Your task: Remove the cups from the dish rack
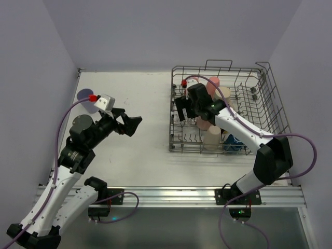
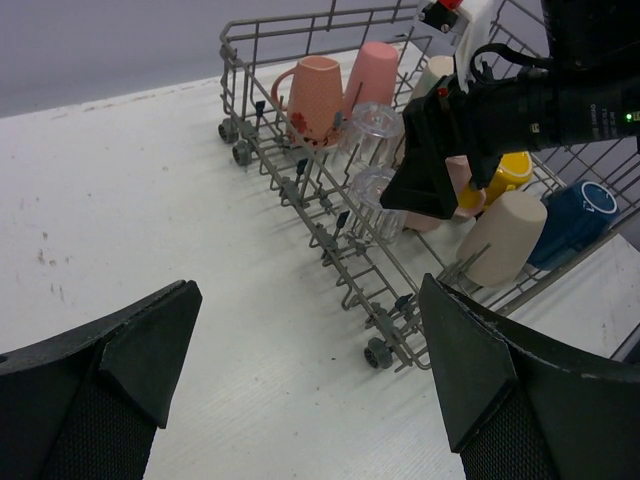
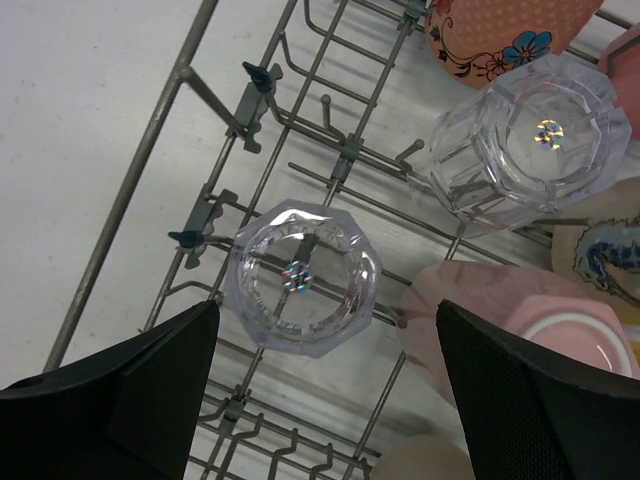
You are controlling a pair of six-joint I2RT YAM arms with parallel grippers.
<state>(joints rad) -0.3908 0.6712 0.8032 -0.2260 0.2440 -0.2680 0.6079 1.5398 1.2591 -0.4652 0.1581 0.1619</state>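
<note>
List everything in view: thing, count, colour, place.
dish rack: one, grey wire, right half of table.
glass tumblers: two, clear, upside down along rack's left side.
mug: one, salmon with floral pattern, rack's far left corner.
pink cups: two, one beside mug, one by nearer tumbler.
cream cup: one, far row.
yellow cup: one, rack middle.
beige cup: one, rack's near edge.
dark blue cup: one, beside beige cup.
lavender cup: one, table's far left, partly hidden.
table: white.
left tool: open, over bare table.
right tool: open, above nearer tumbler.

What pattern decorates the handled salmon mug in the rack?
Pale dots and a blue-flower band on the mug; right wrist view.
</note>
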